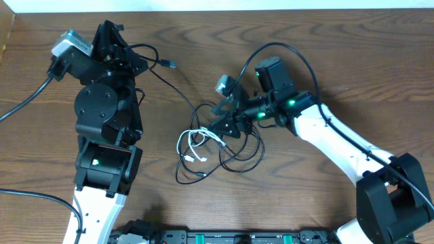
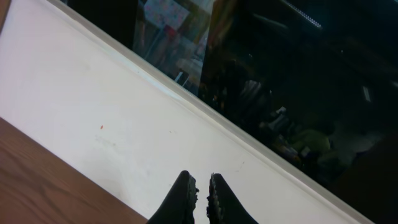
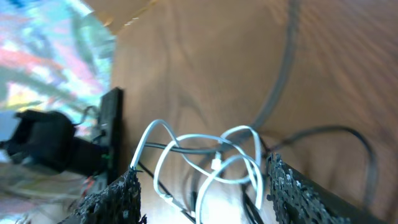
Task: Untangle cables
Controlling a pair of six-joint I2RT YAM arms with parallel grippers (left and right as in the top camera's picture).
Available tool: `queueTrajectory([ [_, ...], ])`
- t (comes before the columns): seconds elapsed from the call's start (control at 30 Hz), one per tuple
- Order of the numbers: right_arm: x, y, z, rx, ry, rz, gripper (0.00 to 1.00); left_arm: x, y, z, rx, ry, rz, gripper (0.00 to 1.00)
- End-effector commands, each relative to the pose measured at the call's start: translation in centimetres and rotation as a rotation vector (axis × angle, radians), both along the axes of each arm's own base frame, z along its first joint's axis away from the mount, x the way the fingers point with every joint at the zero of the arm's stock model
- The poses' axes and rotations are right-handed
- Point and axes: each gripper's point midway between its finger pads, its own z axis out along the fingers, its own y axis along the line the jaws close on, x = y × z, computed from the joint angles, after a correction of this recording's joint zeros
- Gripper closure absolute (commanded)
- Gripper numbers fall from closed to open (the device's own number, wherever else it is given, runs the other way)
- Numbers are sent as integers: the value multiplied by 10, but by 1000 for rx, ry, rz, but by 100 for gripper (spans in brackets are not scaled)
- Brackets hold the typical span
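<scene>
At ten o'clock the left gripper (image 2: 199,182) is pinched closed; whether it holds a strand is unclear. The cables (image 1: 220,154) lie knotted mid-table (image 1: 352,41). From three o'clock the right gripper (image 3: 211,194), jaws apart, straddles the white cable (image 3: 214,151). Likely next: close on that loop and draw it clear.

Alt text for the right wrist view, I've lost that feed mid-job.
The right gripper, its black textured jaws open, frames loops of thin white cable on the brown wooden table. A thin black cable arcs at right.
</scene>
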Motion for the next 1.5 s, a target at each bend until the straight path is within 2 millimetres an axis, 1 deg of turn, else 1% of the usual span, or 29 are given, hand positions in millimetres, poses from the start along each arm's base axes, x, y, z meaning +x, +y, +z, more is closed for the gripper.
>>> queueTrajectory([
  [0.0,22,-14,4,-37,-29,-99,36,-5,2,16,8,-35,2,92],
  [0.13,44,-30,-6,-107,-43,-210,36,-5,2,16,8,-35,2,92],
  [0.2,59,-41,-13,-158,-28,-310,36,-5,2,16,9,-34,2,92],
  [0.23,63,-45,-15,-173,-24,-339,37,-5,2,16,9,-34,2,92],
  [0.37,89,-73,-30,-279,10,-558,37,-5,2,15,10,-27,2,92],
  [0.43,94,-78,-32,-298,6,-593,37,-5,2,15,10,-27,2,92],
  [0.47,97,-82,-33,-309,0,-610,40,-5,2,15,10,-27,2,92],
  [0.5,98,-83,-33,-316,-5,-620,40,-5,2,15,10,-27,2,92],
  [0.53,104,-91,-36,-343,-3,-677,40,-5,2,15,10,-27,1,92],
  [0.67,111,-104,-41,-389,0,-763,41,-3,-4,15,15,-29,-34,92],
  [0.7,109,-102,-41,-382,9,-749,41,-3,-5,15,15,-29,-40,92],
  [0.73,103,-94,-37,-348,16,-691,42,-3,-5,15,16,-27,-40,92],
  [0.77,92,-80,-28,-285,12,-576,43,-3,-5,14,17,-24,-39,92],
  [0.8,83,-71,-21,-236,3,-492,43,-3,-5,13,18,-20,-39,92],
  [0.83,70,-60,-8,-162,-7,-386,43,-3,-5,12,18,-17,-39,92],
  [0.9,57,-52,9,-83,-25,-283,42,-3,-5,12,19,-16,-39,92],
  [0.93,46,-48,21,-27,-39,-212,41,-2,-5,11,19,-14,-39,92],
  [1.0,36,-44,32,21,-41,-154,39,-2,-5,11,19,-13,-39,92],
  [1.03,34,-44,32,24,-37,-148,39,-2,-5,11,19,-14,-40,92],
  [1.1,26,-41,25,4,-21,-122,39,-2,-5,11,11,-15,-41,92],
  [1.23,6,-26,11,-38,-32,-45,39,-3,-6,12,-33,-24,-48,92],
  [1.3,4,-20,3,-83,-49,-52,40,-2,-11,12,-29,-26,-77,92],
  [1.37,6,-15,-8,-155,-89,-79,43,-2,-19,14,-24,-29,-125,92],
  [1.47,11,-15,-18,-229,-132,-119,45,-3,-21,15,-26,-33,-142,92],
])
